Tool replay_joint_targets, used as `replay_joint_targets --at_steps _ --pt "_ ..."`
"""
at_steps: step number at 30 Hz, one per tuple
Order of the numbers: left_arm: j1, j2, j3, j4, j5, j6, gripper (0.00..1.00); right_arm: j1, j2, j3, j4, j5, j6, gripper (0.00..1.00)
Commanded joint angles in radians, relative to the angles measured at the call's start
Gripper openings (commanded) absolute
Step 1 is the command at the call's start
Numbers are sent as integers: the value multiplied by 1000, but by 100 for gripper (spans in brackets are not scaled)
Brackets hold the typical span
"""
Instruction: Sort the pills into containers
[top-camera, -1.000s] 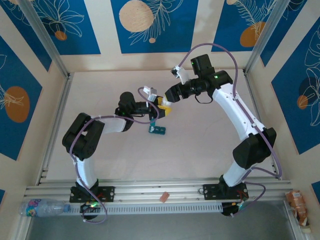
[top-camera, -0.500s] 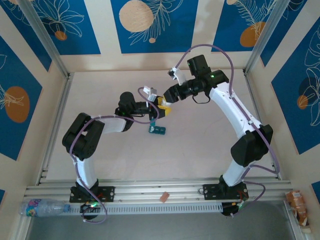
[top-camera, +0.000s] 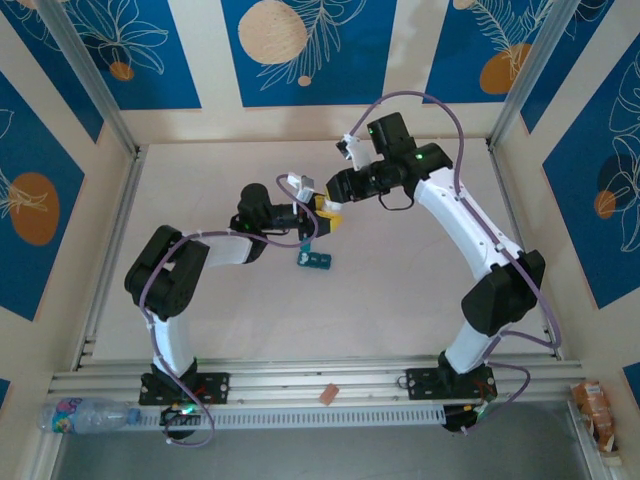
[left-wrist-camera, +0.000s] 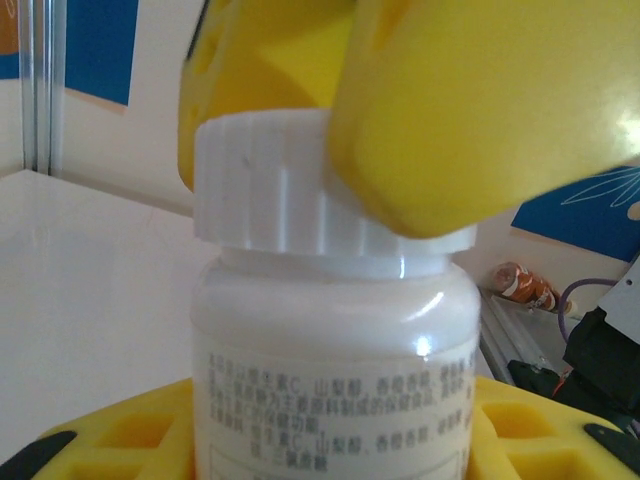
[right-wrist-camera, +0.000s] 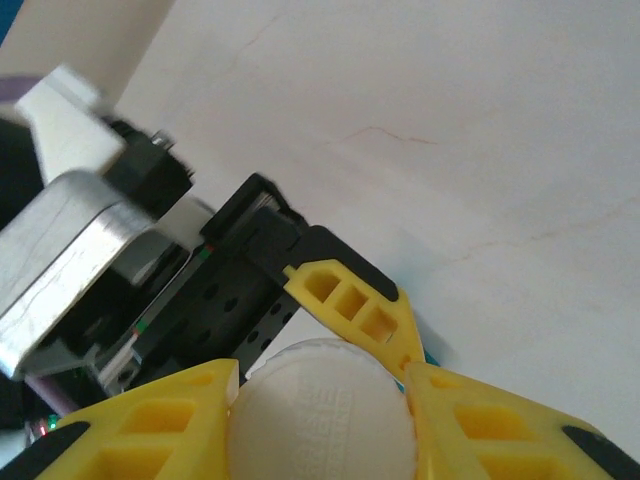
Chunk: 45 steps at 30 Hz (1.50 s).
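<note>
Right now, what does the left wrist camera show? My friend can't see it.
A white bottle, close up, has its ribbed cap pinched from above by the yellow fingers of the right hand. The left hand holds its body below.

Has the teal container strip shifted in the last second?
No. The teal container strip lies where it did, same gap from the front aluminium rail.

My top camera sits above and behind the arm bases (top-camera: 310, 385), looking down over the whole pale table (top-camera: 400, 290). Left wrist looks level, very close, at the small white plastic bottle (left-wrist-camera: 330, 370); right wrist looks down, close, onto its ribbed white cap (right-wrist-camera: 320, 420), which both wrist views share.
</note>
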<state>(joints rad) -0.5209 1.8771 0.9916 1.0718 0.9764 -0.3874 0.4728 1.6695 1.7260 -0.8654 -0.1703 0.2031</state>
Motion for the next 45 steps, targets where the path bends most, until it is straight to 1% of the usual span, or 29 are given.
replay_joint_targets --at_steps 1,4,7,9,12,15,16,18,22,24,28,30,32,34,37,45 --pt "-11 -27 33 106 19 5 0 47 -8 -108 4 180 250 33" --pt "-10 -29 29 108 18 6 0 83 -48 -209 91 233 372 34" --pt "-11 -30 27 108 18 8 0 120 -63 -240 127 286 422 34" --pt "-11 -28 26 108 18 7 0 127 -63 -231 131 284 426 35" --pt "-11 -27 25 110 18 7 0 123 -46 -174 92 271 400 37" --pt "-11 -27 24 110 18 9 0 107 -43 -115 55 250 363 42" --pt "-10 -27 25 109 17 8 0 96 -48 -97 47 233 351 45" --pt "-10 -27 25 109 18 8 0 69 -55 -54 21 186 319 53" --pt "-11 -26 29 108 18 8 0 17 -65 51 -51 90 220 71" --pt "-10 -24 31 108 20 8 0 -1 -71 86 -69 36 155 76" --pt "-11 -24 32 108 22 7 0 -30 -74 116 -92 -48 8 77" --pt "-11 -24 33 107 24 5 0 -28 -72 116 -107 -74 -101 77" --pt "-11 -24 33 106 25 5 0 -23 -59 121 -135 -52 -192 77" --pt "-11 -24 33 106 25 4 0 -23 -47 116 -142 -45 -249 77" --pt "-11 -24 34 103 25 4 0 -30 -26 123 -147 -28 -282 77" --pt "-11 -26 37 100 26 5 0 -34 37 170 -172 -45 -295 77"
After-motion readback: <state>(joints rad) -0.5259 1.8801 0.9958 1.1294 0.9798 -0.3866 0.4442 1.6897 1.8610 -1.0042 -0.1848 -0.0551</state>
